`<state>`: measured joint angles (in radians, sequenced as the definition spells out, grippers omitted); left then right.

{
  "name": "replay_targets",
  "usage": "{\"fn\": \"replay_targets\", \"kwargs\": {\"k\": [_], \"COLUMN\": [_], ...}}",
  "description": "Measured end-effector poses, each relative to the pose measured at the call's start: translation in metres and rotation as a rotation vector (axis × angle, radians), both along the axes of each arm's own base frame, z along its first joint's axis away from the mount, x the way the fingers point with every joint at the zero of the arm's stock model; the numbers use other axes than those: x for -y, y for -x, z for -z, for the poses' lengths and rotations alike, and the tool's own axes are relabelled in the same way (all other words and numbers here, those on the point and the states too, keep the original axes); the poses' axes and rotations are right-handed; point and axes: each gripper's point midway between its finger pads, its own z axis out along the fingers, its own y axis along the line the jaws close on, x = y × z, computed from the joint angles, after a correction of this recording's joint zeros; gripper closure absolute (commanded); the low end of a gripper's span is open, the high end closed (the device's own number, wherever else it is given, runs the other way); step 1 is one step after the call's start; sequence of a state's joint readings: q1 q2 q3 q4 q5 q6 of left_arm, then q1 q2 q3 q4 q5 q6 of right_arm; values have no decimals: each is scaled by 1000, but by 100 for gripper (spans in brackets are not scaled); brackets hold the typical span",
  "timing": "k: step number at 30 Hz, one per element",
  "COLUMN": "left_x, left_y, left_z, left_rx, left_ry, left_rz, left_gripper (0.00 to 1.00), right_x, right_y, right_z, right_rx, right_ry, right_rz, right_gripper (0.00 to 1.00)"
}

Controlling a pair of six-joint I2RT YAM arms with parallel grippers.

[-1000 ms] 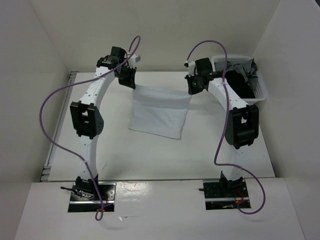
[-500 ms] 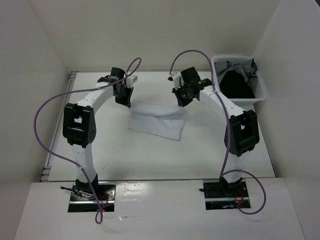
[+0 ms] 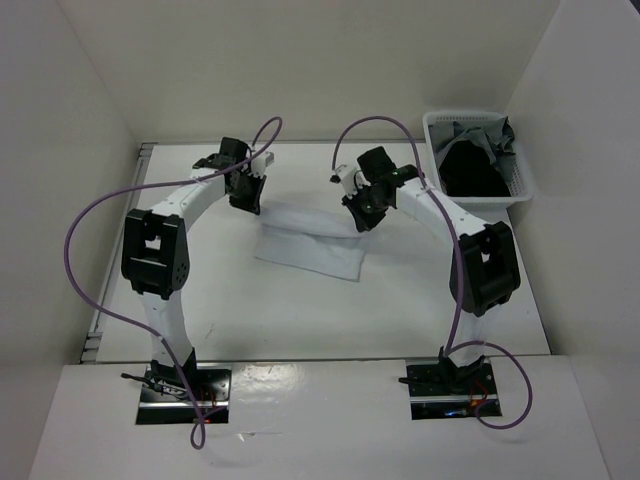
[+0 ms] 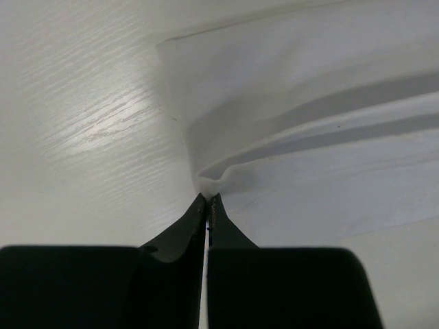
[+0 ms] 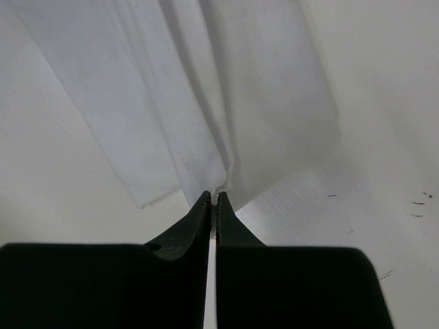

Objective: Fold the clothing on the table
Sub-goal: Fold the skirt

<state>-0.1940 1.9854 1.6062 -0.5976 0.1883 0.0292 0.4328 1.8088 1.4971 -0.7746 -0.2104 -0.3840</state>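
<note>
While both jaws pinch its corners, the clothing point(image 3: 310, 248) spans between them.

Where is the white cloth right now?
Top view: the cloth lies in the middle of the table, between the left gripper and right gripper, each pinching a far corner.

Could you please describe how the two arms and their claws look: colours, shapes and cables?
The left arm and right arm have white links with boxy black joint housings. A purple cable loops loosely along each one. The left claw and right claw are matte black, each with two fingers tapering to thin points. I see no markings.
</note>
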Motion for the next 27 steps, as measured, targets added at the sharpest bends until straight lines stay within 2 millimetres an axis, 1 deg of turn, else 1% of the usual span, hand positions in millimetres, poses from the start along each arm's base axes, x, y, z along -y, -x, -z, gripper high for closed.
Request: {"fn": "replay_targets", "kwargs": {"k": [4, 9, 13, 14, 17, 20, 21, 22, 23, 24, 25, 27], "left_x": [-1, -3, -5, -5, -7, -9, -10, -10, -11, -11, -12, -13], "left_y": [4, 7, 14, 16, 26, 36, 39, 42, 43, 46, 49, 55], "left_z": [-1, 0, 5, 6, 9, 7, 6, 3, 1, 0, -2, -4], "left_rx": [3, 6, -3, -7, -19, -19, -19, -16, -11, -7, -5, -4], "left_ry": [-5, -13, -26, -27, -32, -37, -37, -37, -38, -39, -40, -40], "left_rz": [10, 24, 42, 43, 53, 68, 71, 75, 81, 88, 91, 98], "left_gripper": [100, 100, 100, 100, 95, 95, 95, 94, 92, 88, 86, 79], "right_x": [-3, -8, -17, -19, -24, -25, -26, -26, -26, -26, -27, -30], "right_y": [9, 31, 45, 47, 56, 64, 68, 70, 73, 75, 77, 84], "right_z": [4, 15, 18, 18, 20, 24, 25, 26, 26, 26, 26, 27], "right_rx": [-25, -80, -105, -109, -122, -141, -148, -157, -164, -169, -173, -184], "right_ry": [2, 19, 26, 28, 35, 45, 46, 48, 49, 50, 50, 53], "right_rz": [-41, -103, -160, -172, -205, -229, -239, -247, -252, -263, -273, -299], "right_gripper": [100, 100, 100, 100, 100, 100, 99, 95, 93, 91, 85, 79]}}
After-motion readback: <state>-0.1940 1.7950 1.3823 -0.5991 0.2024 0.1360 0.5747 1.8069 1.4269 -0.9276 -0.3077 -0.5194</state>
